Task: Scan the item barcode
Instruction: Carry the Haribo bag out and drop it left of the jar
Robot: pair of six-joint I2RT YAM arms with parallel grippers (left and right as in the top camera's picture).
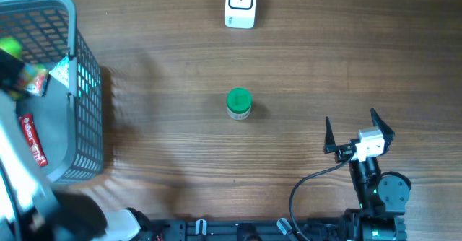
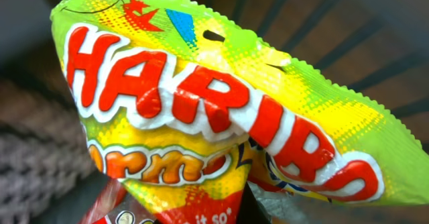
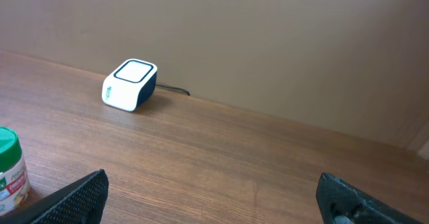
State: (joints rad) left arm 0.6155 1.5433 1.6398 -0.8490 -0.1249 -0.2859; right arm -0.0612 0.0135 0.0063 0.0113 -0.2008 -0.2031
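Our left claw (image 1: 18, 75) is clamped on the candy bag (image 2: 201, 117) above the basket (image 1: 86, 111) at 9 o'clock, our right claw (image 1: 351, 122) sits wide apart at 4 o'clock, and we think the slippery bag might slip out before the scanner (image 1: 240, 4) at 12 o'clock.

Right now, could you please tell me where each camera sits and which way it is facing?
Overhead: above the table, looking straight down at basket, jar and scanner; the right end effector shows, open.
Left wrist: at the basket, pressed up to a Haribo bag; own fingers hidden.
Right wrist: low over the table, facing scanner and wall; both fingertips show.
Shared: overhead and right wrist both see scanner and jar.
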